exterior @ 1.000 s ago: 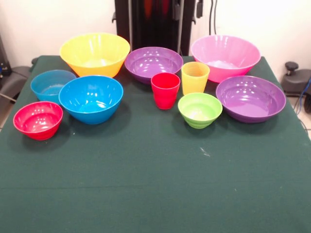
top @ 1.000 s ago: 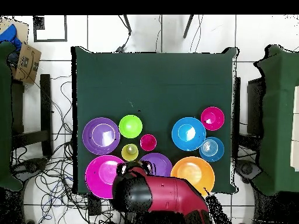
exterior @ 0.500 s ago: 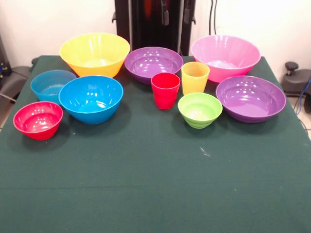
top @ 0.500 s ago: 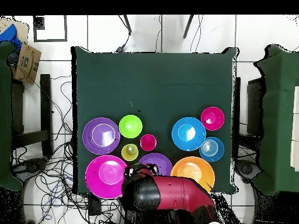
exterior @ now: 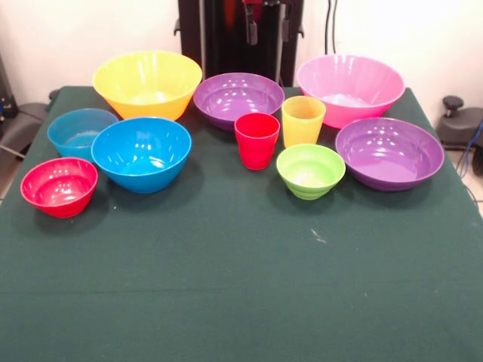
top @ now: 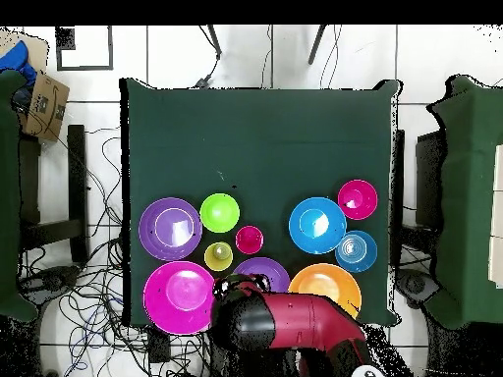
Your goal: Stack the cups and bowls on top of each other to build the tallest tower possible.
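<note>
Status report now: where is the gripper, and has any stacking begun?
Gripper high at the table's back edge, above the purple bowl, holding nothing. Red cup, yellow cup and all bowls stand apart on the table; no tower. Nothing in the way.

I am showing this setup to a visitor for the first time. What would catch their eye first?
Bright plastic pieces crowd the far half of the green table, none stacked yet: a large yellow bowl and a large pink bowl at the back corners. The red cup and the yellow cup stand upright side by side in the middle.
</note>
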